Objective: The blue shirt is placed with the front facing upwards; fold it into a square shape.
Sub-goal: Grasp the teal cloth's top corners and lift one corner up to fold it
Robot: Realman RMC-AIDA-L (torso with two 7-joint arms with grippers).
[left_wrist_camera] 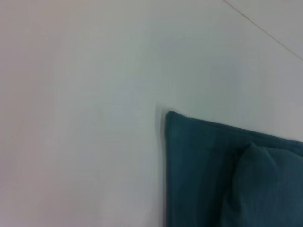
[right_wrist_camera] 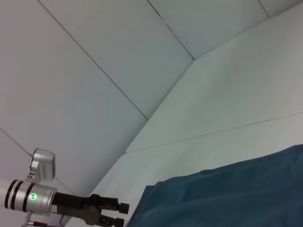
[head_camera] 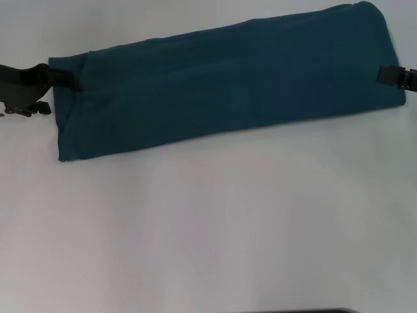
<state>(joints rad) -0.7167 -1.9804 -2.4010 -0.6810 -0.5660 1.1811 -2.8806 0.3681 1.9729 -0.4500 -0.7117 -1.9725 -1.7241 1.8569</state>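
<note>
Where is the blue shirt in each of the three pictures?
Head view: the blue shirt, folded into a long band, lies across the far part of the white table.
Left wrist view: one corner of it is over the table.
Right wrist view: one end of it shows, with the left gripper beside it.
Shared landmark: the left gripper at the shirt's end, also seen from the head.

The blue shirt (head_camera: pixel 221 85) lies folded into a long band, so its front side is hidden inside. The left pincer (head_camera: pixel 73 82) meets the cloth edge – whether its fingers grip cannot be told. The right pincer (head_camera: pixel 379 74) is cut off by the picture's edge, its fingers unclear.
</note>
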